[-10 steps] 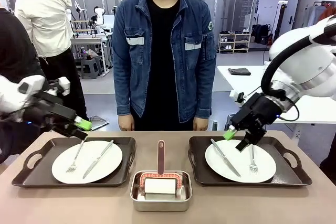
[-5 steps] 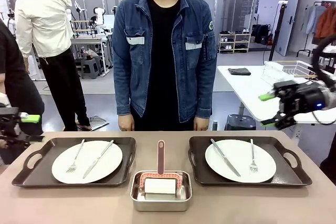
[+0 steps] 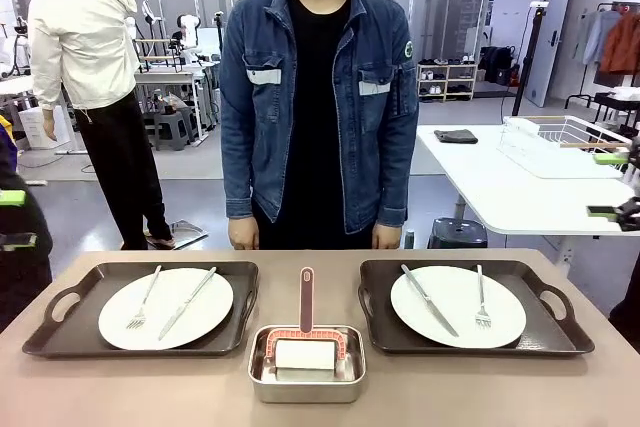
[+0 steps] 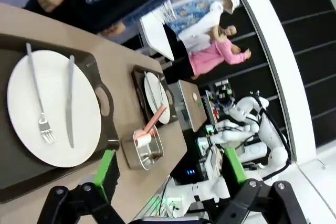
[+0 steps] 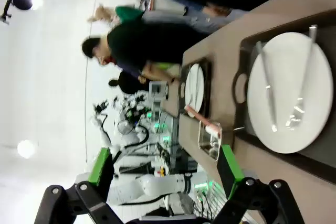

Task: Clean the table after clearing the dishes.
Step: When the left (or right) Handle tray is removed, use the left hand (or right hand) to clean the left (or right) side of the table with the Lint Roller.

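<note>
Two white plates, each with a knife and fork, lie on dark trays on the brownish table. The left plate is on the left tray. The right plate is on the right tray. My left gripper is open at the far left edge, above and outside its tray. My right gripper is open at the far right edge, beyond its tray. Both hold nothing.
A small steel tin holding a pink-handled roller with a white roll sits at the front middle between the trays. A person in a denim jacket stands at the far edge, hands down. A white table with a wire rack stands behind on the right.
Both arms have drawn back outward, away from above the trays to the picture's side edges. The dishes and tin have not moved.
</note>
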Controlling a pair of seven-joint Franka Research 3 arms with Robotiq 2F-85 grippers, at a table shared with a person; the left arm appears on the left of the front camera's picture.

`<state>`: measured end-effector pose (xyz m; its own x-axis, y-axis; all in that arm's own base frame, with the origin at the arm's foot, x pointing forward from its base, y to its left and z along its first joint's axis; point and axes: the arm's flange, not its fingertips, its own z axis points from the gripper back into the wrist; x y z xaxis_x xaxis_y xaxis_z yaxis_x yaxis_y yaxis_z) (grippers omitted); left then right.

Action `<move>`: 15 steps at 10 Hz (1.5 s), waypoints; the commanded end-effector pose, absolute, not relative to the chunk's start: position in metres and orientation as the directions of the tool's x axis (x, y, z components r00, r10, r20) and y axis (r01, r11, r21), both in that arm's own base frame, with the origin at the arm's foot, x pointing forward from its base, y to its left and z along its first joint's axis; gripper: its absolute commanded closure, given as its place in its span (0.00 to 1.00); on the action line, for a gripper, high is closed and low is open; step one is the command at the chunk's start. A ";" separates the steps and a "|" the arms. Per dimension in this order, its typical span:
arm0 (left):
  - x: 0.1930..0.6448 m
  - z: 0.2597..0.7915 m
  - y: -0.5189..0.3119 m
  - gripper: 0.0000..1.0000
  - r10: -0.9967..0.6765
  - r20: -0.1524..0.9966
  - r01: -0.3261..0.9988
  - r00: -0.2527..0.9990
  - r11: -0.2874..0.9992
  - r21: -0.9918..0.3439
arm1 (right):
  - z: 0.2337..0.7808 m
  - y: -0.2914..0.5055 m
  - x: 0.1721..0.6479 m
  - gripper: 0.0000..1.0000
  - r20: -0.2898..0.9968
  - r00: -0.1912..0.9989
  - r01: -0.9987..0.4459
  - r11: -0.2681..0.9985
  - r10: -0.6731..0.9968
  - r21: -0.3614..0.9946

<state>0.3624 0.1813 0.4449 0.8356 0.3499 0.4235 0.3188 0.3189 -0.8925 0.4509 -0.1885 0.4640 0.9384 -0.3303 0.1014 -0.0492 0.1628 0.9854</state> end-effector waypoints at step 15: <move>0.354 0.456 0.192 0.00 0.382 0.432 0.310 0.817 0.341 -0.888 | 0.457 -0.205 0.446 0.00 0.094 0.926 -0.031 0.176 -0.364 0.984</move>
